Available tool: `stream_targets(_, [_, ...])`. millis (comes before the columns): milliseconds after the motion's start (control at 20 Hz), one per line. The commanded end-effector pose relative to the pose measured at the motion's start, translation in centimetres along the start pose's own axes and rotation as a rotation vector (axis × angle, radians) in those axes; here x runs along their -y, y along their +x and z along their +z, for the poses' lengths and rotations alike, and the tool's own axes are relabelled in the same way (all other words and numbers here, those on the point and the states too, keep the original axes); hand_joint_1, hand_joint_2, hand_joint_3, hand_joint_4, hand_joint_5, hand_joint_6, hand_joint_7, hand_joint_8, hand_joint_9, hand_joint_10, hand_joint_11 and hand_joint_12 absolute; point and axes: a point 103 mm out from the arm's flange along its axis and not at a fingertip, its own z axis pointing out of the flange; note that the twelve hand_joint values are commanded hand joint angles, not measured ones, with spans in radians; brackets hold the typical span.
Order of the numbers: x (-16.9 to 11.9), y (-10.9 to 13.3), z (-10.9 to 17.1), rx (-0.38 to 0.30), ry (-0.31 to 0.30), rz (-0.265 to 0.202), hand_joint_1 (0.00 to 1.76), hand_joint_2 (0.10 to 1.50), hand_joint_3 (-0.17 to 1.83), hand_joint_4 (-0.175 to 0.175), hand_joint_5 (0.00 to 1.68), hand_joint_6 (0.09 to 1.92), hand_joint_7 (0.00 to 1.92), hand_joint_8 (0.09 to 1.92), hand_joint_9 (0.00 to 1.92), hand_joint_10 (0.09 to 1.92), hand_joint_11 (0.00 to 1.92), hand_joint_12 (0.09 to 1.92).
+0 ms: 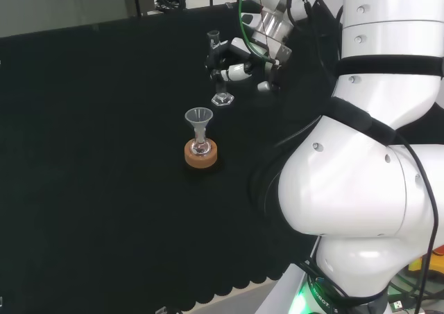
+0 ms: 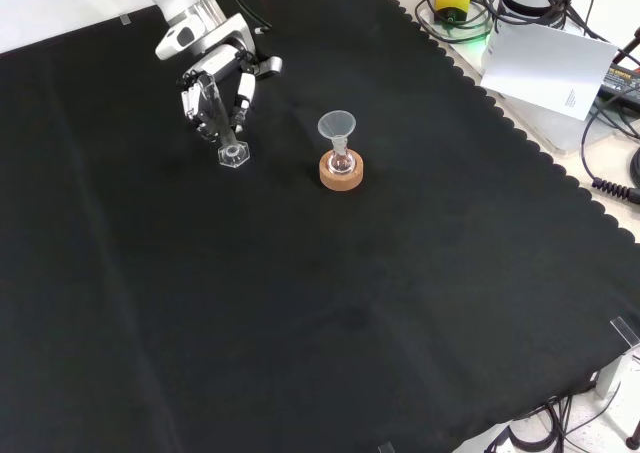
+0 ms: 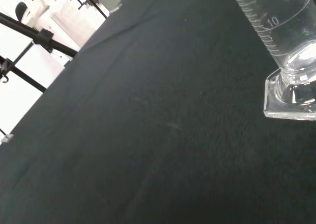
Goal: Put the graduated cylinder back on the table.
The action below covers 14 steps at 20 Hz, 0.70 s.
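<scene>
One glass cylinder (image 2: 222, 123) hangs beyond the cork ring (image 2: 341, 171) (base apparently off the cloth (image 2: 330, 303)), the hand (image 2: 215, 83) clasping its stem; lower it to the cloth, uncurl slowly, then lift clear.

A laboratory, plainly a robotics one. Bench draped in black cloth (image 2: 400, 303) with a scalloped edge, with glass labware: a graduated cylinder (image 2: 228, 138) held up toward the cloth's far edge in the front view, a small flask with a funnel (image 2: 337, 126) on a cork ring (image 2: 341, 172) nearer the middle. Beyond the cloth's right edge in that view, tangled cables (image 2: 600, 123) and a sheet of paper (image 2: 548, 68). White robot arm (image 1: 361, 154) mounted at the bench.
</scene>
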Motion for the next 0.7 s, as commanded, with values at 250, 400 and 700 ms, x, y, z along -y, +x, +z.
stream_targets(250, [-0.6,-1.1,0.5,-0.013,-0.071,-0.014,1.25,1.13,0.00,-0.175,0.94,1.05,0.97,1.05,1.32,0.10,1.01,0.89])
stream_targets(400, [-0.7,-1.3,0.6,-0.017,-0.077,-0.014,1.25,1.13,0.00,-0.175,0.94,1.06,0.96,1.05,1.31,0.09,1.01,0.89])
stream_targets(700, [-0.6,-1.2,1.2,0.009,-0.091,-0.016,1.25,1.13,0.00,-0.175,0.93,1.07,0.95,1.07,1.31,0.09,1.00,0.90])
